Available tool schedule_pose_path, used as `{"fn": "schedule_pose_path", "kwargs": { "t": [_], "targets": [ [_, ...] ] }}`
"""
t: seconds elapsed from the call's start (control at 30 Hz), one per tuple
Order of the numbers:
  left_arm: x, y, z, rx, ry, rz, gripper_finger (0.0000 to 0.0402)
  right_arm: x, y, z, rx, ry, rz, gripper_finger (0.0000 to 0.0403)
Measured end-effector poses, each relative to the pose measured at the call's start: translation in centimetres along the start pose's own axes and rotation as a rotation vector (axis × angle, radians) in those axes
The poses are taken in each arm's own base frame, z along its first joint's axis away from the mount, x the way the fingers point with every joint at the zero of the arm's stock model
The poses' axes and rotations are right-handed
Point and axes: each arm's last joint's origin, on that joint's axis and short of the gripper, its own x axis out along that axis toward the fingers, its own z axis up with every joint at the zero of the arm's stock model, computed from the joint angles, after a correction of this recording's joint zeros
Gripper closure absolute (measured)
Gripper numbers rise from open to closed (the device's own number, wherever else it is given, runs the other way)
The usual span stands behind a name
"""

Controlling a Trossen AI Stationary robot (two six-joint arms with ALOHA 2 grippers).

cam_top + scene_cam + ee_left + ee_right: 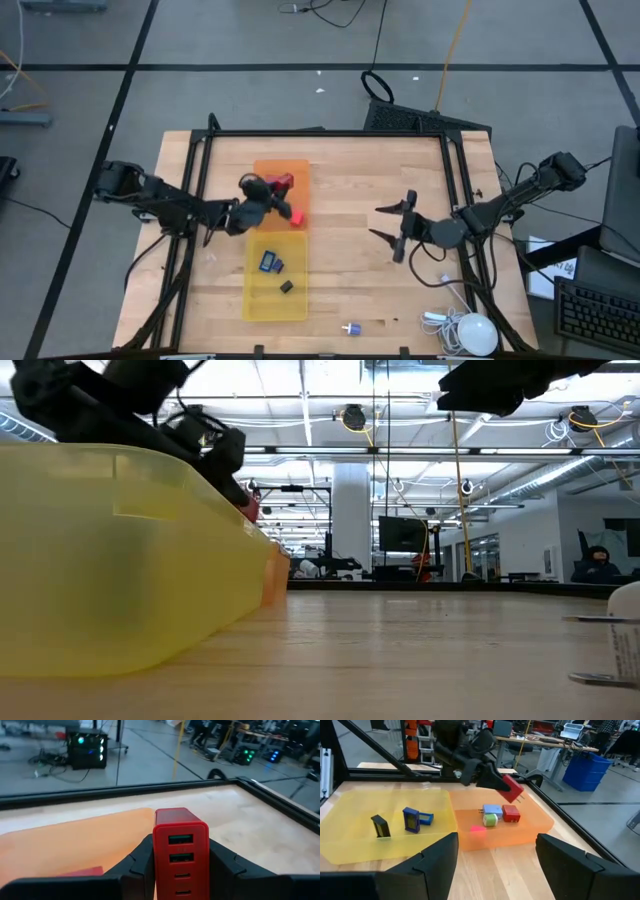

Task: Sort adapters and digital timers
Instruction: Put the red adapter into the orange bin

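The left gripper [181, 870] clamps a red adapter [180, 851] above the orange tray [540, 826] — inside lie four more things, red [511, 813], blue, green [491, 816] and pink [477, 829]. The yellow tray [350, 851] holds three timers. The right gripper [389, 226] waits partly open — a white mouse [474, 333] sits nearby.

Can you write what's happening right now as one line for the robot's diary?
left tool: holds red plastic adapter block above orange tray | right tool: open, waiting | yellow tray: blue and black timers
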Motion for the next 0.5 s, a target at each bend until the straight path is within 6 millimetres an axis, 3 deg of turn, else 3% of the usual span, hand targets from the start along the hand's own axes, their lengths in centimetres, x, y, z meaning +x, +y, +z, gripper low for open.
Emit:
{"fn": "schedule_pose_path", "kwargs": {
  "t": [0.27,0.5],
  "targets": [
    [2.8,2.1,0.6,-0.051,0.007,0.089,0.0282,0.4,-0.5,0.0,0.006,0.003,-0.027,0.0149],
    [5.3,1.3,-0.4,-0.005,0.060,0.097,0.0282,0.5,-0.6,0.0,-0.005,0.007,-0.033,0.0149]
  ]
}}
